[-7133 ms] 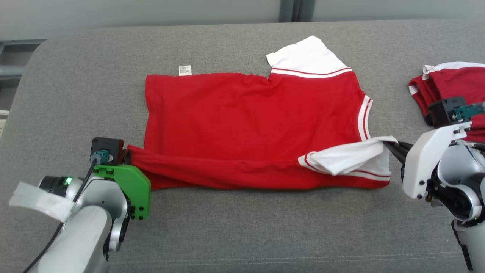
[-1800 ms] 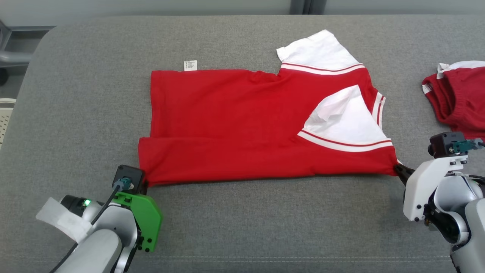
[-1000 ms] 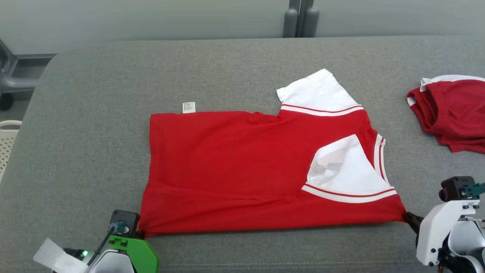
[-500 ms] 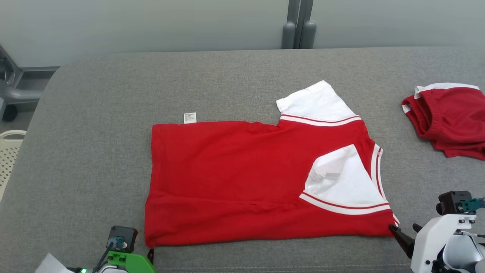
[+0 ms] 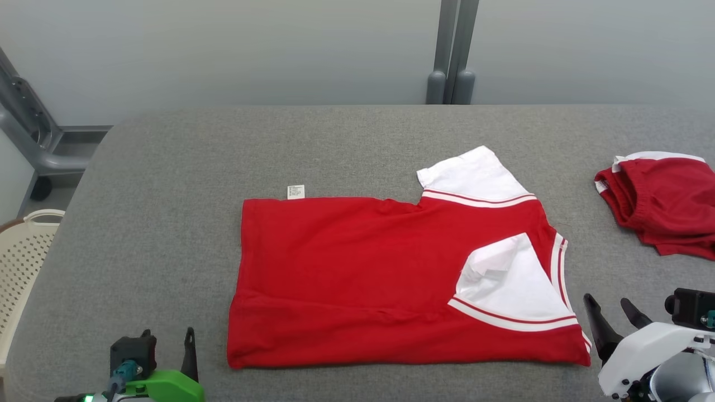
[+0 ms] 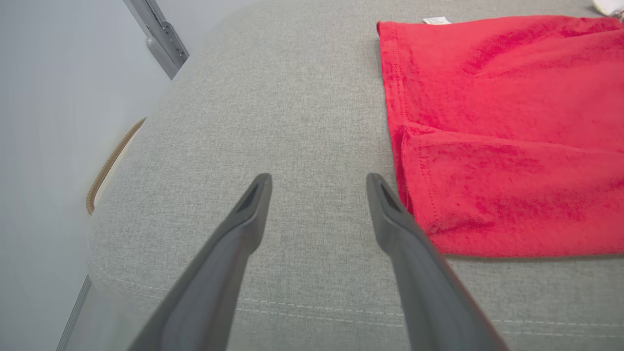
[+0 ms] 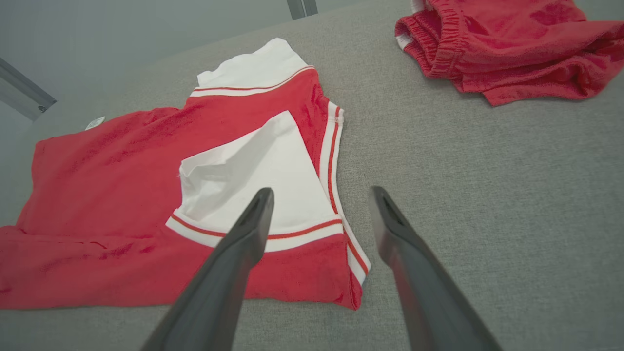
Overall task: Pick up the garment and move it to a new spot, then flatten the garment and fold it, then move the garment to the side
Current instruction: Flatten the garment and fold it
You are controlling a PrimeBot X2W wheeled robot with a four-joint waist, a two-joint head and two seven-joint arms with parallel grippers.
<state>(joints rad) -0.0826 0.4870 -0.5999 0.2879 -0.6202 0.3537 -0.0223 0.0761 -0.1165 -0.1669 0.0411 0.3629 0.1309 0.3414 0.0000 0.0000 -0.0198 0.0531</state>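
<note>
The red T-shirt (image 5: pixel 363 268) with white sleeves lies flat on the grey padded table (image 5: pixel 167 195), collar to the right. Its near strip is folded over, so one white sleeve (image 5: pixel 511 285) rests on the red body. My left gripper (image 5: pixel 167 335) is open near the table's front edge, just left of the shirt's near left corner (image 6: pixel 419 219) and not touching it. My right gripper (image 5: pixel 606 301) is open just right of the near right corner (image 7: pixel 353 287). In the wrist views the left gripper (image 6: pixel 318 180) and right gripper (image 7: pixel 321 191) hold nothing.
A second red garment (image 5: pixel 659 206) lies bunched at the table's right edge, also in the right wrist view (image 7: pixel 497 44). A beige perforated basket (image 5: pixel 22 251) stands off the table's left side. Grey posts (image 5: pixel 452 56) rise behind the table.
Both grippers have let go of the shirt's near corners, opened and moved outward to the sides. The shirt stays flat with its near strip folded over. The head camera has tilted up.
</note>
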